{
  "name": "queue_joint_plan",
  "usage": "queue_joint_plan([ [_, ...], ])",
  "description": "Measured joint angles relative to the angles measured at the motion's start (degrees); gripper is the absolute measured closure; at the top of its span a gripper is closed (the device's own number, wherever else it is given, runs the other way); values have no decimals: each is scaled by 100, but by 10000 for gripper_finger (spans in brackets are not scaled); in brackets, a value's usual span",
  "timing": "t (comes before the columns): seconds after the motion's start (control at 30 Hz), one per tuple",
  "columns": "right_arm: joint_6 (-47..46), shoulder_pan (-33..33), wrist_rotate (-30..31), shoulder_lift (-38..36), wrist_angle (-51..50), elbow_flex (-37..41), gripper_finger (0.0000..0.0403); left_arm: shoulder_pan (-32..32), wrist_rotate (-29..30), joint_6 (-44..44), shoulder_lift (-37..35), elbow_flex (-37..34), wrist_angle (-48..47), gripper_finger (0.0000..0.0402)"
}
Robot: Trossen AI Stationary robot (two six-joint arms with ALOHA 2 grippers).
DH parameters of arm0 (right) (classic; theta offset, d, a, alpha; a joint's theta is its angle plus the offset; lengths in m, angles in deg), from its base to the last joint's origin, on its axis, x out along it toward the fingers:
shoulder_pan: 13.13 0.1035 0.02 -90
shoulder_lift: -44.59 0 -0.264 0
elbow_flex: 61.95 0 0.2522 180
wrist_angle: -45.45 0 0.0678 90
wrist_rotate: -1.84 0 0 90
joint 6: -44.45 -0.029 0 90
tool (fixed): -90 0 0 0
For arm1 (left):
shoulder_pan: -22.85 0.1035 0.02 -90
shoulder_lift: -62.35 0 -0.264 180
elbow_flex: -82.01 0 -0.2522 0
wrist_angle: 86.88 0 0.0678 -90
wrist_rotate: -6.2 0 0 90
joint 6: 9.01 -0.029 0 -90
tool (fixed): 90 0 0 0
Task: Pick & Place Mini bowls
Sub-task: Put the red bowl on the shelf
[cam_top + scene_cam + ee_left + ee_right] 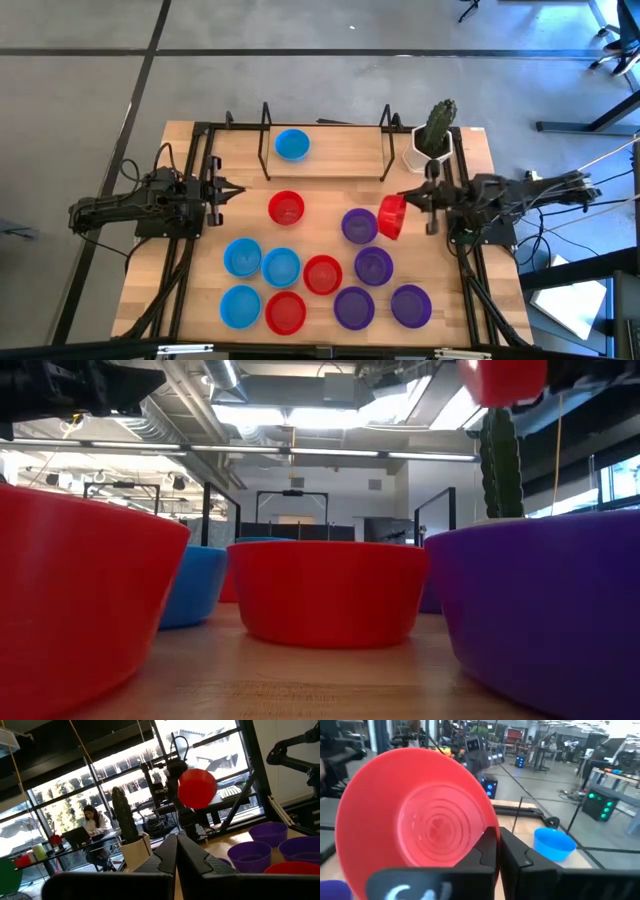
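Several mini bowls in blue, red and purple stand on their bases across the near half of the wooden table (180, 140). Among them are a red bowl (286, 208) and a purple bowl (359, 226). One blue bowl (292, 144) sits apart near the far edge, between two black posts. My right gripper (403, 199) is shut on another red bowl (392, 217), which is held in the air above the purple ones. My left gripper (235, 190) is shut and waits at the table's left, holding nothing. My right gripper (498, 851) pinches the red bowl's rim (487, 827), one finger inside the bowl and one outside. The fingers come level from the table's right. The bowl (503, 380) is lifted clear and tipped on its side, its hollow facing the wrist camera.
A white pot with a cactus (432, 140) stands at the far right corner, close behind the right gripper. Two black posts (266, 140) flank the far blue bowl. Bare wood lies between the left gripper and the bowls. A person sits at a desk beyond the table.
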Motion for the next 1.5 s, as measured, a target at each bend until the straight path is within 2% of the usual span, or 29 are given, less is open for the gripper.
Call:
queue_joint_plan([
  [0.27,111,-15,595,-20,670,666,397,0,0,-59,-2,0,0,394],
  [0.4,94,-15,299,-63,674,706,397,0,0,-61,-2,0,0,395],
  [0.57,96,-15,229,-48,684,706,397,0,11,-61,0,0,0,399],
  [0.7,-93,-30,332,184,1065,706,397,0,15,-61,0,0,1,396],
  [0.83,-147,-169,412,799,1385,522,397,0,17,-61,-1,0,5,394],
  [0.97,-351,-518,475,1722,811,-322,399,0,26,-61,-2,0,50,396],
  [1.13,-634,-1102,459,3068,-1087,-2280,400,0,48,-61,0,0,45,399],
  [1.37,-659,-1887,-120,5079,-3550,-4835,401,0,48,-61,-1,0,6,394],
  [1.5,-430,-2352,-538,6093,-4333,-5916,401,0,48,-61,-1,0,4,396],
])
